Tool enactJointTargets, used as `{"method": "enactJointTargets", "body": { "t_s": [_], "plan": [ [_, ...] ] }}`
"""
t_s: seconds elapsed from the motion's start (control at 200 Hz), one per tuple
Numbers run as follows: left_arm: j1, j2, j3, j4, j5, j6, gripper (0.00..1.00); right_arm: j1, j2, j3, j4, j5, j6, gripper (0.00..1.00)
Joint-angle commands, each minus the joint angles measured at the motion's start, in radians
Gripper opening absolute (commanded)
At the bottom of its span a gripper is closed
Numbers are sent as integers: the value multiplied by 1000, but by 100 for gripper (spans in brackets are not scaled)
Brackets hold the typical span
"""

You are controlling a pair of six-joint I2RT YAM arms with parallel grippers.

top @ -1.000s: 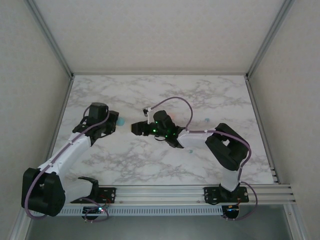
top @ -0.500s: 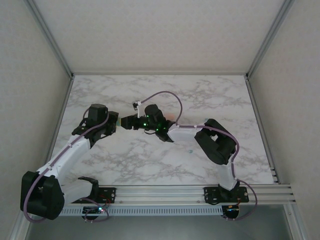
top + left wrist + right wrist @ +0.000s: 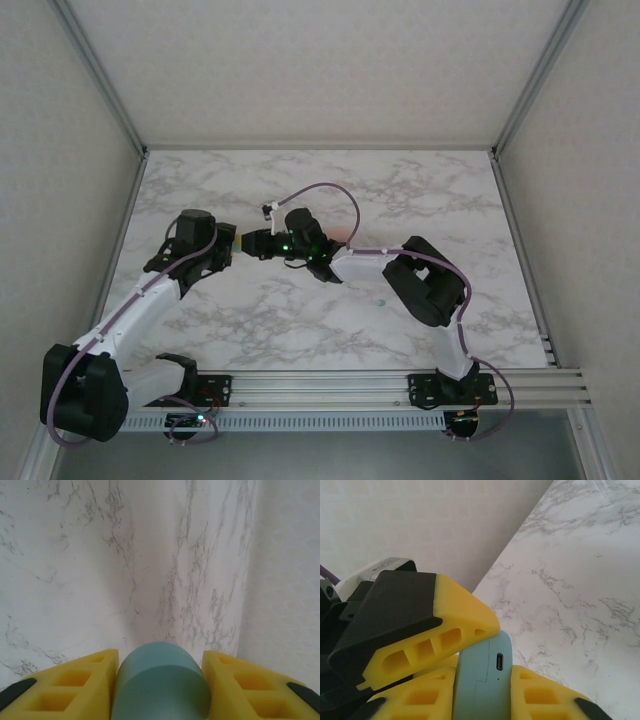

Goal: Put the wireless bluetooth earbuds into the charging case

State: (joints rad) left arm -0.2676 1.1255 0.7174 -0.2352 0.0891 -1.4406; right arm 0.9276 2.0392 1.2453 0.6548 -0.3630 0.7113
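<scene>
Teal case (image 3: 482, 685), lower half off-frame.

Left gripper (image 3: 160, 654) clamped on a teal case (image 3: 160, 687): yellow pads (image 3: 82, 682) pressed against both its sides, rounded end poking just past the fingertips. Beyond the jaws, marble table (image 3: 125, 555). Right of them, a paler textured strip (image 3: 285, 570), probably a wall.

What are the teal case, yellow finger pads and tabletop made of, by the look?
Teal case: likely moulded plastic, matte satin; seam and charging port visible.
Yellow fingers: probably printed or moulded plastic, matte, with hollow cut-out cells.
Tabletop: marble-look, grey veins; could be laminate or film.
</scene>
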Motion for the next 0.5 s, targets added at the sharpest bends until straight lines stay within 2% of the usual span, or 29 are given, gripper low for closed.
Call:
{"method": "enactJointTargets", "body": {
  "t_s": [0.0,0.095,0.14,0.205,0.28,0.345,0.405,0.496],
  "plan": [
    [-10,-30,-14,43,-1,9,49,8,-31,-16,-22,16,-11,19],
    [-10,-32,-4,51,-6,64,58,6,-73,-25,-79,4,-25,17],
    [-10,-35,4,52,-11,107,68,3,-97,-28,-120,-4,-31,17],
    [-10,-47,36,21,-29,209,79,-11,-135,-35,-195,-31,-35,17],
    [-10,-71,84,-30,-60,391,90,-40,-184,-49,-306,-56,-36,17],
    [-7,-98,127,-102,-109,550,96,-76,-233,-83,-372,-82,-39,17],
    [-3,-131,135,-105,-121,694,100,-114,-281,-123,-416,-100,-44,17],
    [6,-176,138,-98,-125,864,100,-175,-340,-152,-514,-136,-59,17]
  ]
}}
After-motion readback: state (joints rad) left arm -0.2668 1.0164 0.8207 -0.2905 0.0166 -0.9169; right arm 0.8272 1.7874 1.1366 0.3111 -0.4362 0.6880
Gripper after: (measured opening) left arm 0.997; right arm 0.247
